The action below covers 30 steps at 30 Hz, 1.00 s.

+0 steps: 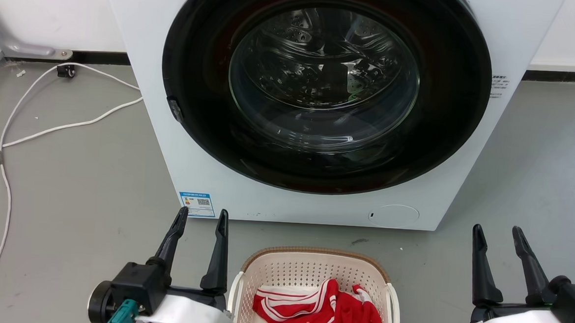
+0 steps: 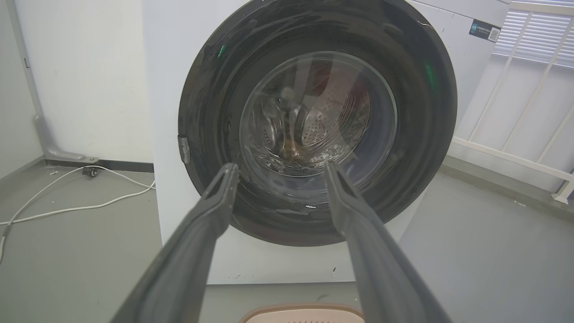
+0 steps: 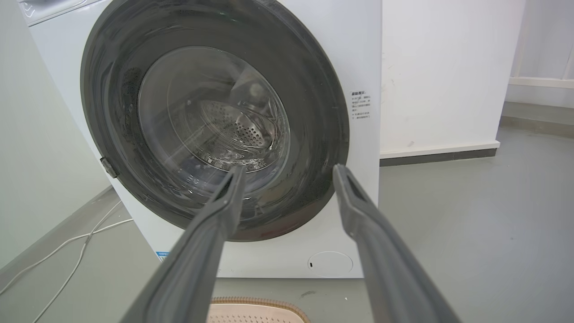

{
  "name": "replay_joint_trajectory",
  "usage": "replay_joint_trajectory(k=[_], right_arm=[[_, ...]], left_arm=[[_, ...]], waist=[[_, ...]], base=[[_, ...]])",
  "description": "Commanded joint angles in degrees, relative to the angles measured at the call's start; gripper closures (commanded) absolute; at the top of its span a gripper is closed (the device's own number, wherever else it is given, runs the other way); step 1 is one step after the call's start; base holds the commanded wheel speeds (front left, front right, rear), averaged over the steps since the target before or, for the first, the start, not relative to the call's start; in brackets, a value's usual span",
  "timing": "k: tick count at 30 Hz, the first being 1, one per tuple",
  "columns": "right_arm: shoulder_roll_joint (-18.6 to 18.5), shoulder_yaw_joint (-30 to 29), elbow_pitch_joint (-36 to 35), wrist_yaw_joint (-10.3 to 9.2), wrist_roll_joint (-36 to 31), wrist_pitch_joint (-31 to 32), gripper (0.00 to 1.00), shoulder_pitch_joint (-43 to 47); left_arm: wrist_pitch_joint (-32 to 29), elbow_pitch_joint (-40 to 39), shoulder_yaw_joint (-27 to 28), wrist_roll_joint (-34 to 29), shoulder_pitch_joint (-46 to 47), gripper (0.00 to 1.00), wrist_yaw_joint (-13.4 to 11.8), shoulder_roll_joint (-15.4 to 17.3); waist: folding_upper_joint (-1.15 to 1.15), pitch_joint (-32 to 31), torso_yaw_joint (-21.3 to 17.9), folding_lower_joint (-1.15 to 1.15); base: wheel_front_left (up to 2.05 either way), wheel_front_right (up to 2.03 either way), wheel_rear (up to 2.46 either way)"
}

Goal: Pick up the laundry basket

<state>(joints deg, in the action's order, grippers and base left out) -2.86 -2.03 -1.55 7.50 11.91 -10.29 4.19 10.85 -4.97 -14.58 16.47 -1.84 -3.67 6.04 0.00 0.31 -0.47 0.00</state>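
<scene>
The laundry basket [image 1: 306, 271], cream perforated plastic with a brown woven-look rim and white side handles, sits on the grey floor at the bottom centre of the head view, holding a red garment with white stripes [image 1: 321, 313]. Its rim also peeks in at the bottom of the left wrist view [image 2: 305, 314] and the right wrist view [image 3: 258, 309]. My left gripper [image 1: 203, 216] stands open just left of the basket, close to its left handle. My right gripper [image 1: 499, 232] stands open well to the right of the basket. Nothing lies between either pair of fingers.
A white front-loading washing machine [image 1: 207, 187] with a closed dark round door [image 1: 321, 84] stands right behind the basket. White cables [image 1: 6, 166] trail over the floor at the left. A white railing [image 2: 515, 112] stands to the right of the machine.
</scene>
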Motion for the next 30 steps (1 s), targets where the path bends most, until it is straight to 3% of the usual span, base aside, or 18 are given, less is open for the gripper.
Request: replay_joint_trajectory(k=[1, 15, 24, 30], right_arm=[[-0.09, 0.18, -0.26, -0.02, -1.18, -0.03, 0.0, 0.55], [-0.07, -0.11, -0.33, -0.02, -7.26, -0.95, 0.0, 1.23], [-0.05, -0.37, -0.22, -0.02, -10.89, -2.03, 0.0, 1.46], [-0.04, -0.94, 0.71, -0.02, -9.42, -2.62, 0.0, 1.79]], left_arm=[[0.67, -0.17, -0.5, -1.31, 0.16, 0.0, -0.58, 0.41], [2.21, 4.27, -1.45, -5.24, -0.51, 0.0, 1.59, -0.29], [3.22, 5.47, -0.46, -7.79, -1.08, 0.0, 1.63, -1.63], [3.81, 6.67, 1.09, -7.99, -1.58, 0.0, 3.08, -2.51]], waist=[[0.0, 0.03, -0.08, 0.0], [0.0, 0.65, -0.31, 0.0], [0.0, 1.05, -0.24, 0.0], [0.0, 1.17, -0.43, 0.0]], base=[[0.0, 0.0, 0.0], [0.0, 0.0, 0.0], [0.0, 0.0, 0.0], [0.0, 0.0, 0.0]])
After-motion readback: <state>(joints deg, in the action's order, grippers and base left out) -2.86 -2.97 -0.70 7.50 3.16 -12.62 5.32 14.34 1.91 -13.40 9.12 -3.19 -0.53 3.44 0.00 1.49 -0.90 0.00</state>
